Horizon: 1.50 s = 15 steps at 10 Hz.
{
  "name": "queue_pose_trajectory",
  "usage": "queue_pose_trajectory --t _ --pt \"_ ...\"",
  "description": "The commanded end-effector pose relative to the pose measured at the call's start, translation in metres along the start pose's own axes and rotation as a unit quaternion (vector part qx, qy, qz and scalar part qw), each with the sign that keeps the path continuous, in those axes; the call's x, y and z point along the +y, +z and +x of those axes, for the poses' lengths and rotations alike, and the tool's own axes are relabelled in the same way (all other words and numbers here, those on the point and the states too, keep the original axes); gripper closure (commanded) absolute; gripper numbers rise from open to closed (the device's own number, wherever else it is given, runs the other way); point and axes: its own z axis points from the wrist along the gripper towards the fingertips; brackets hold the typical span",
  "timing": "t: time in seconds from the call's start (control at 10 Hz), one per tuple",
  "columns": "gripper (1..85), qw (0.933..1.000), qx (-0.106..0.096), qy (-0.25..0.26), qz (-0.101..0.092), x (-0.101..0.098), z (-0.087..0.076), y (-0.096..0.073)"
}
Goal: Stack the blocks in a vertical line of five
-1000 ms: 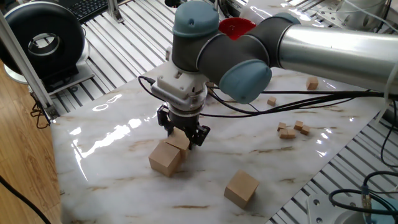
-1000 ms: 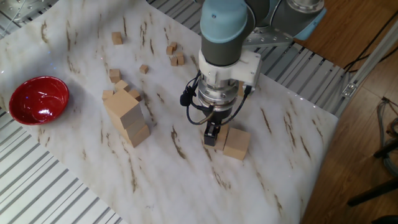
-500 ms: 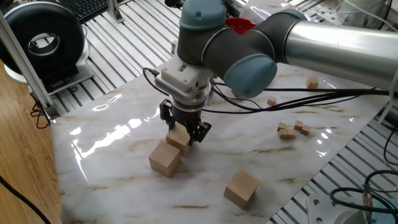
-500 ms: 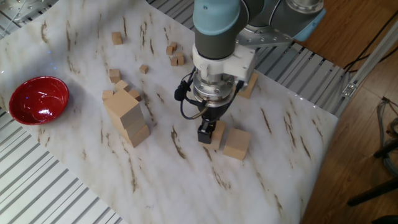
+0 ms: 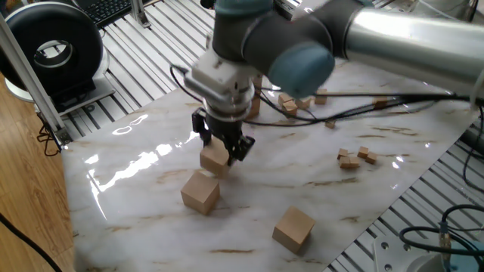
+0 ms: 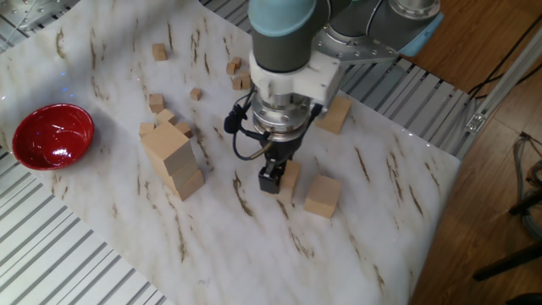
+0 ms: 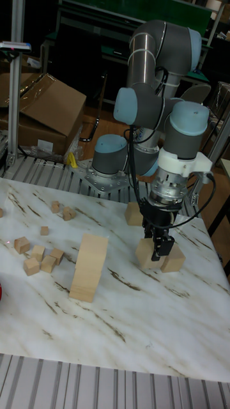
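The gripper (image 6: 273,174) is closed on one block (image 6: 288,177) and holds it just above the table (image 6: 212,246). Its two fingers squeeze the block from both sides.

The stack (image 6: 173,158) stands off to one side, toward the red bowl (image 6: 48,135). In the tall fixed view the stack (image 7: 88,266) is to the left of the held block (image 7: 150,253), with bare table between them. It looks like three blocks tall, but the lines between them are hard to see. So the held block likely has to go up higher than the stack, then across, then down onto its top.

Another block (image 6: 322,196) sits on the table right next to the held one. One more block (image 6: 335,114) lies behind the arm, partly hidden. Tiny cubes (image 6: 238,75) are scattered near the far edge.

The fingers cover part of the held block.
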Motion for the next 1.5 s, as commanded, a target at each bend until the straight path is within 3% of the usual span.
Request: queue_pose_trajectory --t 0.0,0.6,0.7,1.0,1.2,1.3,1.4 --pt "34.0 0.9997 0.002 0.021 -0.008 -0.01 0.004 -0.021" --pt "34.0 0.995 0.041 0.08 0.043 -0.035 0.026 -0.023" --pt "34.7 0.9931 0.042 0.093 0.057 -0.042 0.027 -0.024" --pt "34.7 0.9884 0.016 0.122 0.088 -0.059 0.017 -0.026" --pt "35.3 0.9866 0.031 0.125 0.1 -0.064 0.025 -0.027" --pt "34.7 0.9837 0.023 0.142 0.107 -0.068 0.022 -0.028" --pt "34.7 0.9814 0.029 0.147 0.119 -0.073 0.027 -0.029"
